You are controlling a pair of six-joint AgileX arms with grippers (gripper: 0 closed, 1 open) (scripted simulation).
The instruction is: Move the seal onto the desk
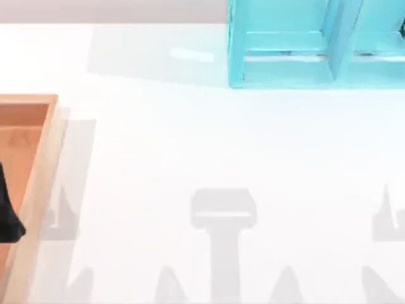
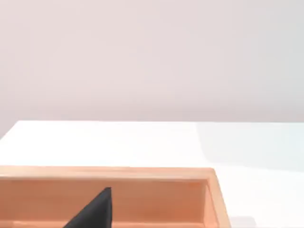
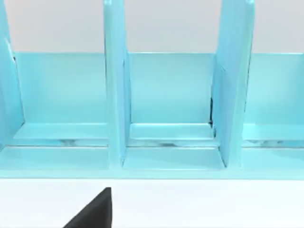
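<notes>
One left gripper (image 1: 9, 218) (grip state unclear) hangs over the tray (image 1: 47, 158) beside the desk (image 1: 190, 145).

Desk (image 1: 209, 145) middle open (seemingly); tray (image 1: 47, 164) left, shelf (image 1: 285, 63) behind.

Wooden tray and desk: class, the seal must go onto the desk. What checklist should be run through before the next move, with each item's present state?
1. Left gripper is above the wooden tray, at the top view's left edge: ok.
2. Where the seal stands, and whether it is held: cannot tell.
3. Bare desk lies beside the tray for a set-down: ok.
4. Right gripper hangs over the desk facing the turquoise shelf unit, well away from the tray: ok.
5. Path from the tray to the middle of the desk is free of the shelf unit: ok.
</notes>
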